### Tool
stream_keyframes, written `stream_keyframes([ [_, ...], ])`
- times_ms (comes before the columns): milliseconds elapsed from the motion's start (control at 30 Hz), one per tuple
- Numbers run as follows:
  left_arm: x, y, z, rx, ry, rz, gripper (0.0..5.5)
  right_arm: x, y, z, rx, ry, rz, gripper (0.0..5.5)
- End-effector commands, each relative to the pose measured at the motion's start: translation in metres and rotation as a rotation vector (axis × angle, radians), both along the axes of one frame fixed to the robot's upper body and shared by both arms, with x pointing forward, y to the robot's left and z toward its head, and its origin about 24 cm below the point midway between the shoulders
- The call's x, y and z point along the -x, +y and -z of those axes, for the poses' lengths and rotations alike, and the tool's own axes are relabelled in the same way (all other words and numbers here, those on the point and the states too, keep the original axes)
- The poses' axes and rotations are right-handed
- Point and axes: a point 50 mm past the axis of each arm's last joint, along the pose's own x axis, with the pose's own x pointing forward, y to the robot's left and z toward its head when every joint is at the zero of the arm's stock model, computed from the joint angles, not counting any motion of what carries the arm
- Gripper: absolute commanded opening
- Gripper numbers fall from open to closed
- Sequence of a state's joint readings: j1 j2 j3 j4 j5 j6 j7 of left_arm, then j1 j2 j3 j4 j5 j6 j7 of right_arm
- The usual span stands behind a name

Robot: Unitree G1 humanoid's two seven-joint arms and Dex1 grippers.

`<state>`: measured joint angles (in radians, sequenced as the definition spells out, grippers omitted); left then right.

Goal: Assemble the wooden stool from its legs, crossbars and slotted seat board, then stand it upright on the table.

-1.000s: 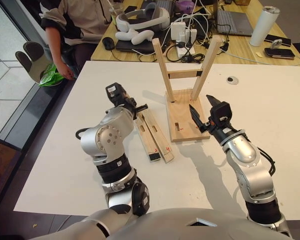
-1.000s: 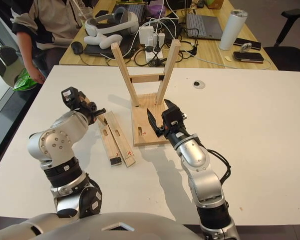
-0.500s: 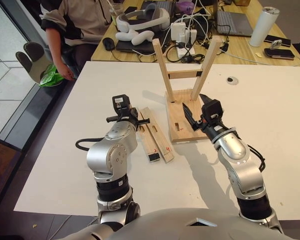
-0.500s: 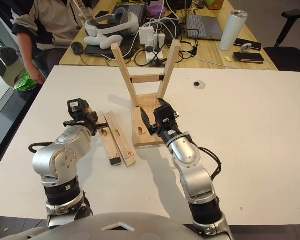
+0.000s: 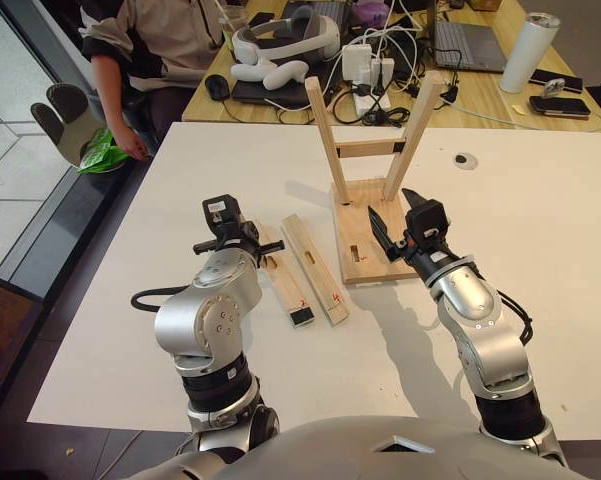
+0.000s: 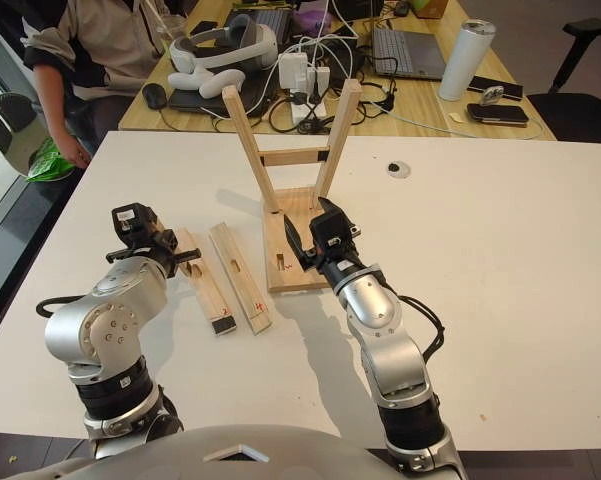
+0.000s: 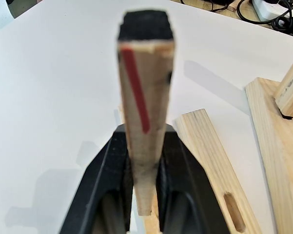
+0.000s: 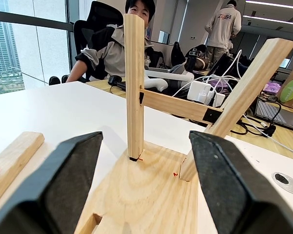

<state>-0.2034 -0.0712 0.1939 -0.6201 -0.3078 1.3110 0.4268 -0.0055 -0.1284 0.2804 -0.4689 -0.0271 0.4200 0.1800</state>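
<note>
**Head views.** Your left gripper is clamped on a short crossbar. A loose leg's long axis runs flat along the table back toward you, with its black-capped end nearest you. A second loose leg lies just beside it, roughly parallel. The seat board sits to the right of both, carrying two upright legs joined by a crossbar. Its free slot faces the loose pieces. Your right gripper hangs over the board with fingers spread, so it is the nearer arm for steadying the board. From here you cannot tell whether the held crossbar is lifted or resting on the table.

**Left wrist view.** The fingers pinch the crossbar by its narrow faces. The pinched end shows between the fingers.

**Right wrist view.** The spread fingers frame the two seated legs and hold nothing. The board's free slots are cut off at the edge.
</note>
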Motion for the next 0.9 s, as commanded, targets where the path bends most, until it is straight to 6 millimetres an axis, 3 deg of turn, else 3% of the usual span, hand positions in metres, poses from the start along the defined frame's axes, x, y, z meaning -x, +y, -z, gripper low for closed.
stream_keyframes([
  [33,0.001,-0.029,-0.002,0.192,0.019,0.004,0.41,0.001,-0.004,0.002,0.009,0.015,0.035,3.28],
  [567,0.001,-0.041,-0.007,0.339,0.016,0.027,0.41,0.001,0.001,0.005,-0.004,0.025,0.038,3.28],
  [900,0.012,-0.040,0.012,0.277,0.140,0.076,0.41,0.002,-0.002,0.006,0.007,0.027,0.052,3.28],
])
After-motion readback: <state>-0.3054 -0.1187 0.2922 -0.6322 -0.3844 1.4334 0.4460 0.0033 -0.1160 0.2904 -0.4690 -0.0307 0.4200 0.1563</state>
